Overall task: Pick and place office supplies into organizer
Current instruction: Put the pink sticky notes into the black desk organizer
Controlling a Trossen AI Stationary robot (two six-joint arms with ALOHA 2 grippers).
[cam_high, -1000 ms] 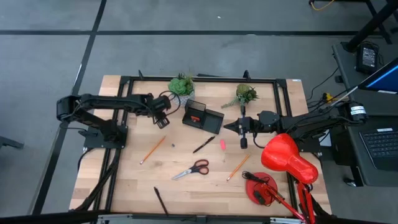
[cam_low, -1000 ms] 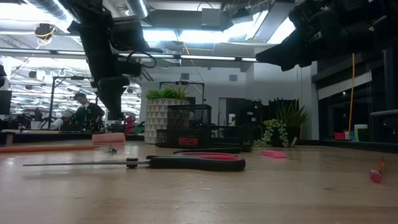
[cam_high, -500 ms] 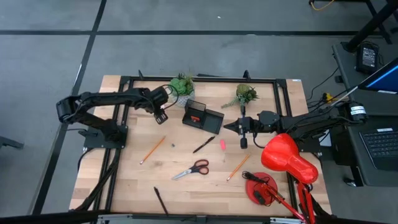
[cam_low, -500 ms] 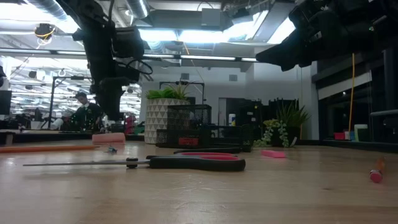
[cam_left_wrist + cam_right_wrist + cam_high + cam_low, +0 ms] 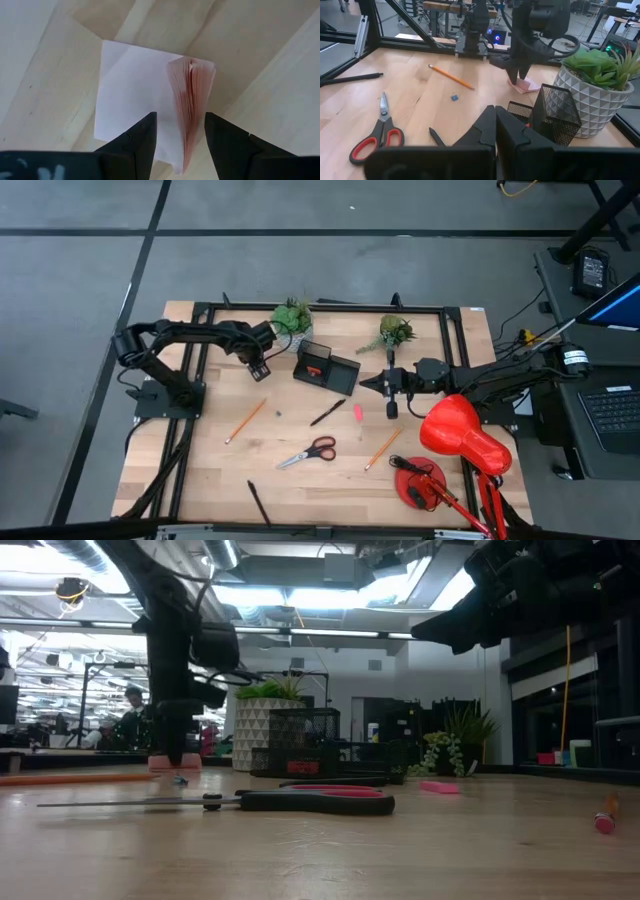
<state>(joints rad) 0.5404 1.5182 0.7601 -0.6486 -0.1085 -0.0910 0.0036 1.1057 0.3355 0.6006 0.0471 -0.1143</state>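
Here the left gripper (image 5: 261, 369) hangs low over the pink sticky-note pad (image 5: 192, 105), which lies on the table (image 5: 200, 470) just beside the organizer (image 5: 326, 370), on its left in the high view. In the left wrist view the two dark fingers (image 5: 137, 142) stand spread apart, one on each side of the pad's fanned pink edge, not pressed against it; a pale sheet spreads out from under the pad.

The organizer sits near the back of the table between two potted plants (image 5: 291, 317), with something red in its tray. The right gripper (image 5: 366, 384) hovers just right of the organizer, its fingers (image 5: 492, 125) pressed together and holding nothing.

The other supplies lie scattered across the table: one pencil (image 5: 245, 421) near the left gripper, a small blue bit (image 5: 454, 97) beside it, a black pen (image 5: 327, 413) and a pink eraser (image 5: 358, 412) in front of the organizer, the red-handled scissors (image 5: 308, 452) nearer the front, a second pencil (image 5: 382, 448) to their right, and another black pen (image 5: 258, 502) at the front edge. A red desk lamp (image 5: 462, 434) stands at the right corner.
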